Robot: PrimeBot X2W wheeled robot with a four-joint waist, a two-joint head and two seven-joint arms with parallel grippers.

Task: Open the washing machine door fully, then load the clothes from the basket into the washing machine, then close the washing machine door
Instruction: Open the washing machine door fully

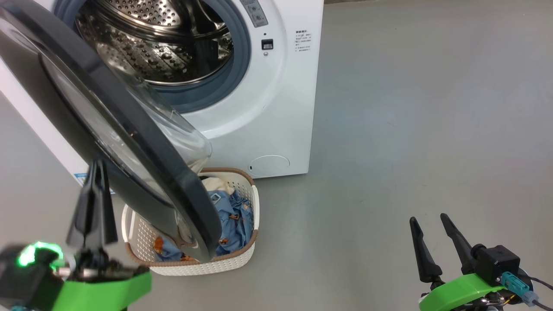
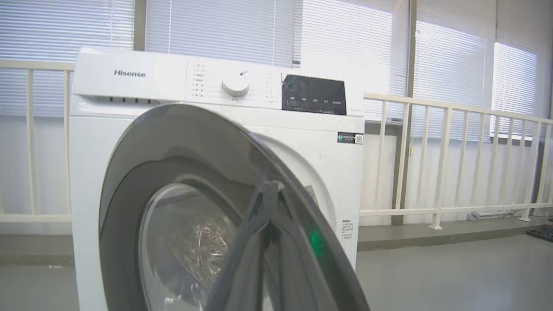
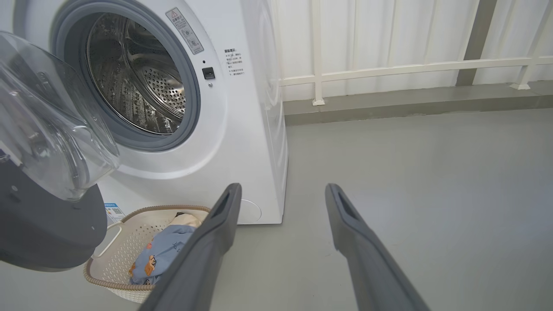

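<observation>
right gripper [image 3: 283, 186]: fingers apart above grey floor [image 3: 432, 172] | washing machine door [image 3: 43, 233]: open, overlapping basket's left end | basket [image 3: 110, 263]: before washing machine [image 3: 242, 129], holding clothes [image 3: 164, 255]

We look out over a smooth grey floor [image 1: 410, 108] that carries a soft sheen of daylight. At its far side the floor meets a low grey kerb [image 3: 410, 101], and on that kerb stands a cream railing [image 2: 453, 164] of slim upright bars under a flat top rail. Behind the railing we see a white wall panel [image 3: 389, 30] below and tall windows [image 2: 216, 30] above, covered by white slatted blinds. Grey frame posts [image 2: 412, 52] divide the windows. Daylight glows through the blinds, brightest toward the right. Far to the right, on the floor, lies a small dark object [image 2: 540, 233] that we cannot make out.
</observation>
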